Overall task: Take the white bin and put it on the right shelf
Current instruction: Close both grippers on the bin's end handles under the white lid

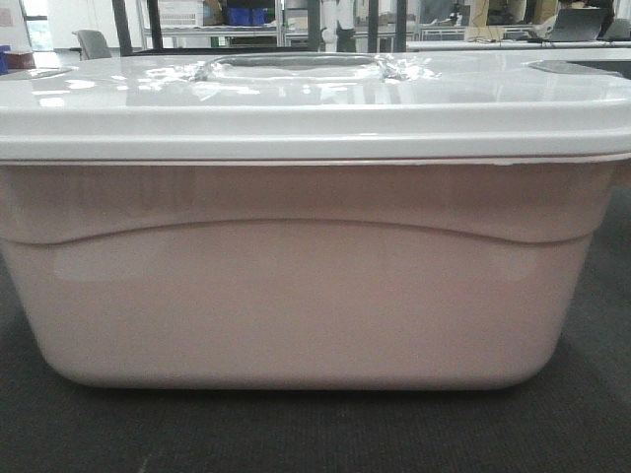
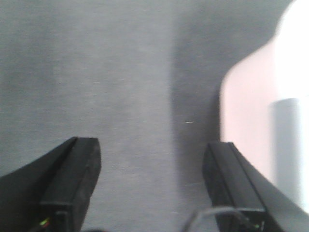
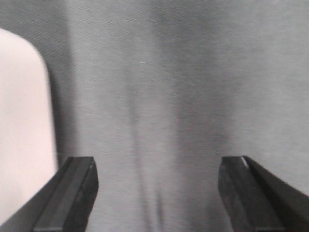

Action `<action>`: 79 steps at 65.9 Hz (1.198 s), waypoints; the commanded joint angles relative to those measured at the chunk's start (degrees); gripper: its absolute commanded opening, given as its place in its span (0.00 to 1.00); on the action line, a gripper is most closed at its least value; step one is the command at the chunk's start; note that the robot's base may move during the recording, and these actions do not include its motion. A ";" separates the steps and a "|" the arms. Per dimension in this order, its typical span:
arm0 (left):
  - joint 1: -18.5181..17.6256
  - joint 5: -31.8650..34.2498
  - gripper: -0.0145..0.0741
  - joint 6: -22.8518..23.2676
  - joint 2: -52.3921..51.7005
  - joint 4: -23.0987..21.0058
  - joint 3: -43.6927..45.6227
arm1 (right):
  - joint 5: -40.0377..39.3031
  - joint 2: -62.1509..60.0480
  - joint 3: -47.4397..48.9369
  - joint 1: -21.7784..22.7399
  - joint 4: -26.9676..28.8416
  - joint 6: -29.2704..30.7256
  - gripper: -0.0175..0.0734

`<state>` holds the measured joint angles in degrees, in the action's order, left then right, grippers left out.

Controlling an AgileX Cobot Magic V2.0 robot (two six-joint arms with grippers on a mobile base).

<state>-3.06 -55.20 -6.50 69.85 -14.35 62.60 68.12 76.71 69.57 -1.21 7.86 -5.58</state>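
The white bin (image 1: 306, 286) fills the front view, a pinkish translucent tub with a curved side ridge and a glossy white lid (image 1: 296, 108) with a recessed handle (image 1: 296, 64). It stands on dark grey carpet. My left gripper (image 2: 152, 159) is open and empty above the carpet, with the bin's left end (image 2: 251, 111) just to its right. My right gripper (image 3: 157, 174) is open and empty, with the bin's right end (image 3: 21, 125) just to its left. Neither gripper touches the bin. No grippers show in the front view. The right shelf cannot be made out.
Grey carpet (image 1: 315, 429) lies under the bin and under both grippers. Far behind the bin are metal racks with blue crates (image 1: 246, 15), a grey chair (image 1: 94, 41) at the left, and desks with a laptop (image 1: 577, 25) at the right.
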 commanded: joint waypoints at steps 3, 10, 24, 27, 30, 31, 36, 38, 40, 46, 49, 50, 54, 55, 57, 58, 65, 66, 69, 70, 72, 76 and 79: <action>0.74 1.52 0.58 0.52 -1.16 -4.61 3.70 | -1.93 -1.35 2.12 0.71 5.19 0.26 0.88; 1.84 0.38 0.58 -0.52 -1.16 -8.95 5.96 | -2.05 -1.35 2.12 1.48 10.96 2.60 0.88; 7.04 -4.35 0.58 -10.26 -1.16 -25.95 7.35 | -2.37 -1.35 2.12 5.77 29.60 13.15 0.88; 8.57 -6.40 0.58 -13.48 -1.16 -31.28 7.35 | -1.84 -1.35 2.12 6.99 33.64 16.02 0.88; 10.49 -8.02 0.58 -17.18 -1.05 -37.24 7.35 | -1.04 -1.35 2.12 8.44 38.64 18.96 0.88; 11.30 -8.42 0.58 -18.65 -0.90 -38.80 7.35 | -0.76 -1.35 2.12 8.86 39.69 19.77 0.88; 13.85 -10.26 0.58 -21.73 0.26 -44.08 7.35 | 0.95 -1.24 2.12 11.23 43.11 23.09 0.88; 15.02 -11.06 0.58 -22.46 1.00 -44.63 7.35 | 1.45 -1.17 2.03 12.07 43.67 23.65 0.88; 16.12 -12.74 0.58 -22.69 2.46 -45.50 7.35 | 2.05 -1.11 1.86 13.24 43.68 24.03 0.88; 18.21 -17.22 0.58 -26.29 6.76 -49.25 7.11 | 3.64 -0.37 1.85 14.99 44.40 25.57 0.88; 18.62 -18.92 0.58 -29.07 9.16 -52.79 6.75 | 4.05 0.24 1.85 15.17 45.41 26.66 0.88; 18.62 -19.16 0.58 -29.65 9.74 -53.41 6.76 | 4.22 0.58 1.85 15.17 45.71 26.91 0.88; 18.62 -19.80 0.58 -31.63 12.61 -54.54 6.76 | 5.45 2.01 1.75 15.17 48.03 28.64 0.88; 18.62 -19.94 0.58 -31.72 13.14 -54.41 6.76 | 5.76 2.28 1.74 15.17 48.53 28.94 0.88; 18.62 -20.05 0.58 -31.72 14.38 -53.85 6.76 | 6.39 3.07 1.37 15.17 49.77 29.89 0.88; 18.62 -20.05 0.58 -31.85 15.00 -53.48 6.76 | 6.67 3.45 1.21 15.17 50.60 30.48 0.88; 18.62 -20.16 0.58 -32.89 16.88 -51.69 6.73 | 6.76 5.10 -0.87 15.17 52.37 31.64 0.88; 18.62 -20.16 0.58 -32.89 17.05 -51.25 6.73 | 6.76 5.25 -1.11 15.17 52.37 31.78 0.88; 18.34 -20.16 0.58 -32.89 17.05 -50.25 6.73 | 6.82 5.55 -1.80 15.17 52.43 31.86 0.88; 18.24 -20.16 0.58 -32.89 17.05 -50.08 6.73 | 6.82 5.63 -2.19 15.17 52.43 32.07 0.88; 18.24 -20.16 0.58 -32.89 17.05 -49.73 6.63 | 7.05 5.62 -2.80 15.17 52.43 32.62 0.88; 17.97 -20.16 0.58 -32.89 16.83 -49.61 5.91 | 7.69 5.62 -4.02 15.17 52.69 33.23 0.88; 17.61 -20.16 0.58 -32.89 16.69 -49.61 5.05 | 7.98 5.62 -4.79 15.17 52.91 33.71 0.88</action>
<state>15.30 -69.26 -39.01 89.00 -60.36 67.32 69.55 84.05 64.58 13.56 55.81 26.37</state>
